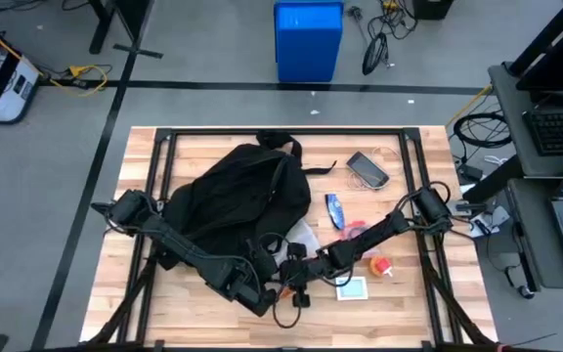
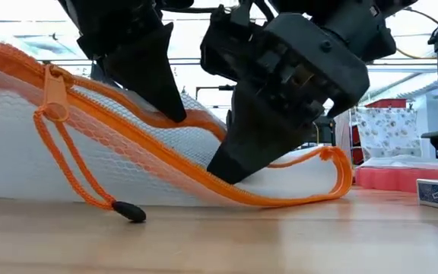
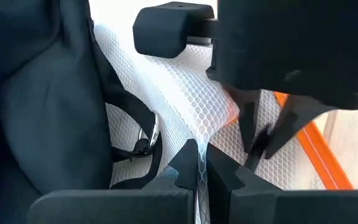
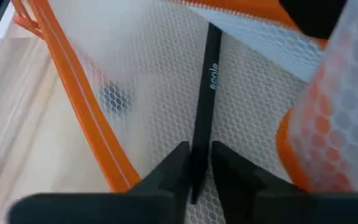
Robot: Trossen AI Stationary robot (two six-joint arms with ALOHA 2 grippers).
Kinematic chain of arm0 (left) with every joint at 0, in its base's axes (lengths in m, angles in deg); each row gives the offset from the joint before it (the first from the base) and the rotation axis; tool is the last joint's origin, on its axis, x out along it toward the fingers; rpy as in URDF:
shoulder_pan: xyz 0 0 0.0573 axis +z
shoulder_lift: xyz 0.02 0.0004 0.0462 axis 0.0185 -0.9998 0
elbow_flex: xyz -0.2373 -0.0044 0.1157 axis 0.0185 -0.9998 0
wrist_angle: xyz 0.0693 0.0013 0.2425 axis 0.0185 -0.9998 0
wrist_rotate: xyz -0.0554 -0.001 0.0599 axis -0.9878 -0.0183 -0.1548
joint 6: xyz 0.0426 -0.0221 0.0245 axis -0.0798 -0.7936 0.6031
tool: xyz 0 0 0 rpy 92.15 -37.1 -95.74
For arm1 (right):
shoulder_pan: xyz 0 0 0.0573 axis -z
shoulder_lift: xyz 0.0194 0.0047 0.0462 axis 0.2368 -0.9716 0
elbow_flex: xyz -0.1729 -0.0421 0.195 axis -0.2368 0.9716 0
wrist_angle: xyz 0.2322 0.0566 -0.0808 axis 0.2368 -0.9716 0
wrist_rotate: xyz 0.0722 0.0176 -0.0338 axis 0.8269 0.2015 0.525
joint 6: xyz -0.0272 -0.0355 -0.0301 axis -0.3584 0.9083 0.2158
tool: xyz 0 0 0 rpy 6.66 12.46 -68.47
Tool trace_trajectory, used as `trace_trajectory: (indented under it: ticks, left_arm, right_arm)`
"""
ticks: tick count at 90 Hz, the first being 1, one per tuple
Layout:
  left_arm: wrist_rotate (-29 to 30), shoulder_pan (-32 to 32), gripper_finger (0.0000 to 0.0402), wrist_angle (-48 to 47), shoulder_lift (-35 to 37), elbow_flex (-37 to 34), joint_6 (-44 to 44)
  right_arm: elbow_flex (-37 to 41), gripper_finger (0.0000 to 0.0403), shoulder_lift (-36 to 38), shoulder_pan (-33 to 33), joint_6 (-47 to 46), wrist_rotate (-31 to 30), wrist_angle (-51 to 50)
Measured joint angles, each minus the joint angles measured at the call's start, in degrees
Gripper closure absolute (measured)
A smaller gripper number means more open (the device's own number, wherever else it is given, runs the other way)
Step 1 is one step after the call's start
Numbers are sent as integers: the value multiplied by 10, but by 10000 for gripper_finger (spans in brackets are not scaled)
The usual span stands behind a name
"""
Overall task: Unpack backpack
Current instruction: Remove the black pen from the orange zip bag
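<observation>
Bright backlight glares in low view; right wrist view blurred.

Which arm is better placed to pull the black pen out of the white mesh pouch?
The right. In its wrist view, the right hand is shut on the slim black pen inside the white mesh pouch with orange zipper. The left hand pinches the mesh, likely steadying it.

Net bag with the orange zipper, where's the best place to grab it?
Probably the orange zipper edge: a firmer raised ridge on the floppy mesh pouch. Come from above, fingers straddling it. The left gripper pinches the mesh and the right gripper holds the black pen.
</observation>
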Motion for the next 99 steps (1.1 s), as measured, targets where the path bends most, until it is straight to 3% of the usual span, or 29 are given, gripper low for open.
trace_trajectory:
  ticks: [8,15,38,49,58,83,99]
  left_arm:
    - [0,0,402,0,0,0,0]
    - [0,0,402,0,0,0,1]
    - [0,0,402,0,0,0,4]
    - [0,0,402,0,0,0,4]
    - [0,0,402,0,0,0,3]
    - [0,0,402,0,0,0,0]
    - [0,0,402,0,0,0,0]
  right_arm:
    - [0,393,1,0,6,6,0]
    - [0,391,1,-3,9,8,1]
    - [0,275,0,-5,6,6,-10]
    - [0,252,0,-5,3,6,-9]
    - [0,267,0,-4,-3,6,-9]
    - [0,363,0,-3,-3,6,-6]
    - [0,369,0,-3,-2,11,-6]
